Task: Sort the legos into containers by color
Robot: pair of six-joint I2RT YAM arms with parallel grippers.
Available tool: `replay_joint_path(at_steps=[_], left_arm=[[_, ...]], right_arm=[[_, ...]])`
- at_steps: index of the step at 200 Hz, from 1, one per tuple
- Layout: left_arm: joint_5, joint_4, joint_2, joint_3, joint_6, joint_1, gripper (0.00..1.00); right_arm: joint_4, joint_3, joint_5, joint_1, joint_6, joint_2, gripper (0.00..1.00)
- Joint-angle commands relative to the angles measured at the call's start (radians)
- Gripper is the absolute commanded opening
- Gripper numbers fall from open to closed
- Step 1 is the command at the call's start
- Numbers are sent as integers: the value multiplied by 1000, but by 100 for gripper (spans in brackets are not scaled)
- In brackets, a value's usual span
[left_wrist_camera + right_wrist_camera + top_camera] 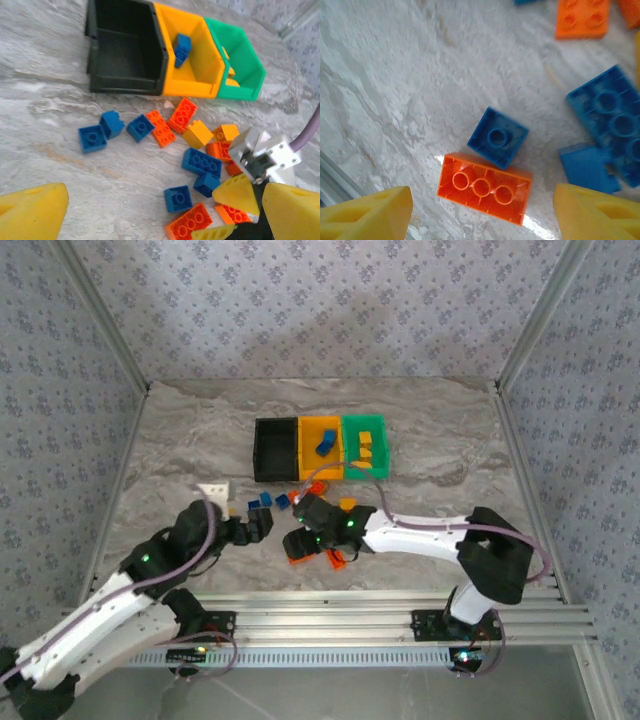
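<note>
Grey marble-patterned tabletop [420, 420] carries everything. Lowest in the left wrist view, the left gripper [164, 192] stands wide open and empty above the scattered blue, orange and yellow studded plastic bricks [195, 132]. The right wrist view adds close detail: the right gripper [482, 192], jaws apart, straddles an orange brick [485, 187] lying hollow side up and touching a four-stud blue brick [497, 137]. Higher in the left wrist frame sit the black bin [125, 50], the yellow-orange bin [200, 75] holding a blue brick [182, 47], and the green bin [245, 70] holding yellow pieces [231, 79].
</note>
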Motion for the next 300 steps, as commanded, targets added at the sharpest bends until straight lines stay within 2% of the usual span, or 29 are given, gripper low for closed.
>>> replay_joint_path(at_steps=[1,65,130,176,214,259,300], left_arm=[[-91,-85,-57,-31,-38,5,100],[-116,-69,-88,-43,-61,6,100],[-119,-81,-89,-50,-85,8,99],[-126,-93,-102,-42,-88,6,99],[-127,-94,-104,-33,-90,7,100],[-136,-129,-104,-25,-84,8,99],[-133,-139,-105,-30,-97,7,99]], right_arm=[[-102,76,101,23,6,49,79],[-224,186,166,56,65,171,80],[-272,239,134,87,52,246,81],[-312,265,139,86,51,300,78],[-261,228,170,93,50,244,73],[-224,188,180,90,51,102,70],[-250,369,161,-7,-112,81,70]])
